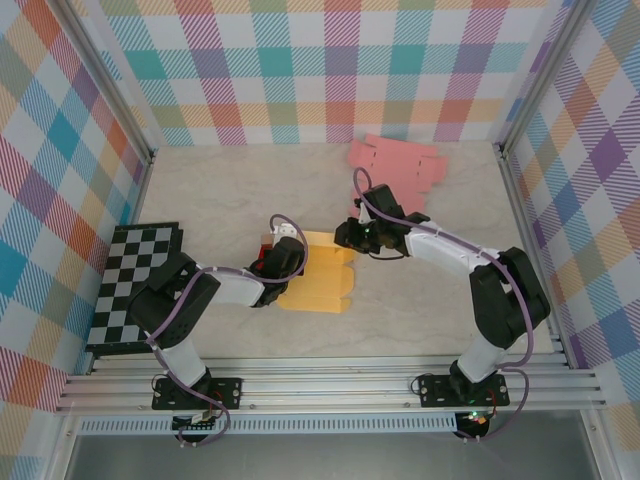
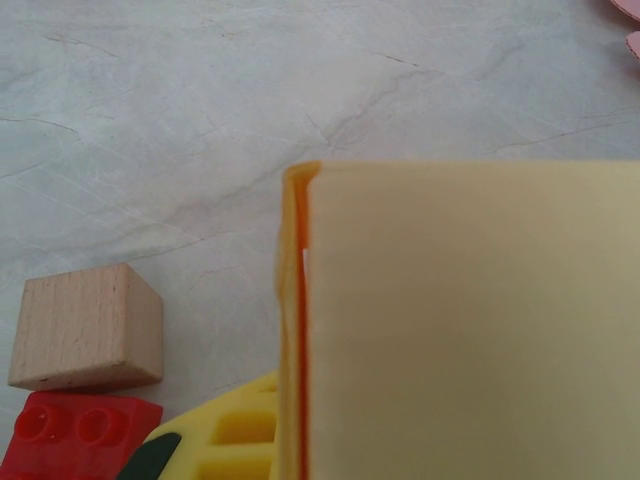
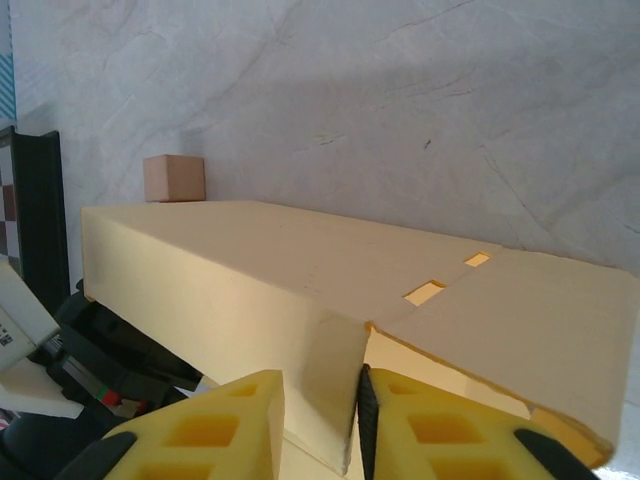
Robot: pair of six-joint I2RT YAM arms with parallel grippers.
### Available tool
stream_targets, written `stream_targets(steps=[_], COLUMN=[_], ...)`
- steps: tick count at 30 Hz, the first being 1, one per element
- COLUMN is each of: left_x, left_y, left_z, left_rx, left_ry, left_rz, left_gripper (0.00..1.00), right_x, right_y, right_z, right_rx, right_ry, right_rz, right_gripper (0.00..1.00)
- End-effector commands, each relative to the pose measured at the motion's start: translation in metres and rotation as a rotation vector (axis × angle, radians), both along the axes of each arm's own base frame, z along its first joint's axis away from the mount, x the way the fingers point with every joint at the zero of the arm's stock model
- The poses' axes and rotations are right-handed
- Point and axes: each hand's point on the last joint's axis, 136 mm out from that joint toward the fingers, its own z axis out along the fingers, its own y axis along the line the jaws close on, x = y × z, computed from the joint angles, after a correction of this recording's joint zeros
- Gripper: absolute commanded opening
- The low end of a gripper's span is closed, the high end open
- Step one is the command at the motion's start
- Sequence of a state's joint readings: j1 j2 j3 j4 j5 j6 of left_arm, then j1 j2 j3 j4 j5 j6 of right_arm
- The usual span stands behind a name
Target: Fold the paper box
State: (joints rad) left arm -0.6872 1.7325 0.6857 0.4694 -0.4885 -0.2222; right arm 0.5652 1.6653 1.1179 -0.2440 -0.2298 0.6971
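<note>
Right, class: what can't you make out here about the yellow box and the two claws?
- Left wrist view: far finger of left claw, hidden behind yellow box.
- Right wrist view: whether right claw pinches the flap, unclear.
- Top view: pink sheet partly covered by right arm.

1. No legible text, brand, number or sign anywhere.
2. White sticker (image 3: 10,335) at left edge of right wrist view, on a pale arm part: a few dark printed marks, too small and blurred to read.
3. Checkered board (image 1: 135,285) on left of counter (image 1: 230,190): black and white squares, unlettered.
4. Paper box (image 3: 250,270): plain yellow faces, unprinted.
</note>
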Motion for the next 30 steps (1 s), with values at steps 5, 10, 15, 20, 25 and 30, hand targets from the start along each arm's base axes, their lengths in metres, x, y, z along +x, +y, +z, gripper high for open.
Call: stream_targets(steps=[5,10,15,20,25,30], left_x=[-0.006,-0.007,-0.006,-0.006,-0.009,-0.011], left_y=[-0.011,-0.01,-0.007,0.005,0.009,0.011], left_z=[-0.001,-0.001,0.0,-0.001,-0.004,-0.005], left_rx=[-0.024,-0.032,-0.029,-0.007,-0.021,-0.033], left_ry=[0.03,0.034,0.035,0.052,0.078,0.102], left_rz=[-0.01,-0.001,0.021,0.099,0.144,0.169], left_gripper=[0.0,0.0,0.0,0.0,0.0,0.0], right_x=[-0.008,-0.008,-0.008,-0.015,-0.035,-0.028], right_y=[-0.008,-0.01,-0.013,-0.03,-0.035,-0.033], right_z=[0.003,0.007,0.007,0.019,0.021,0.004], right_rx=[-0.016,-0.019,-0.031,-0.099,-0.094,-0.081], right_ry=[-0.024,-0.032,-0.028,-0.061,-0.043,-0.072], right_rz=[-0.035,-0.036,-0.051,-0.064,-0.045,-0.059], right_gripper=[0.16,0.07,0.17,0.32,0.3,0.22])
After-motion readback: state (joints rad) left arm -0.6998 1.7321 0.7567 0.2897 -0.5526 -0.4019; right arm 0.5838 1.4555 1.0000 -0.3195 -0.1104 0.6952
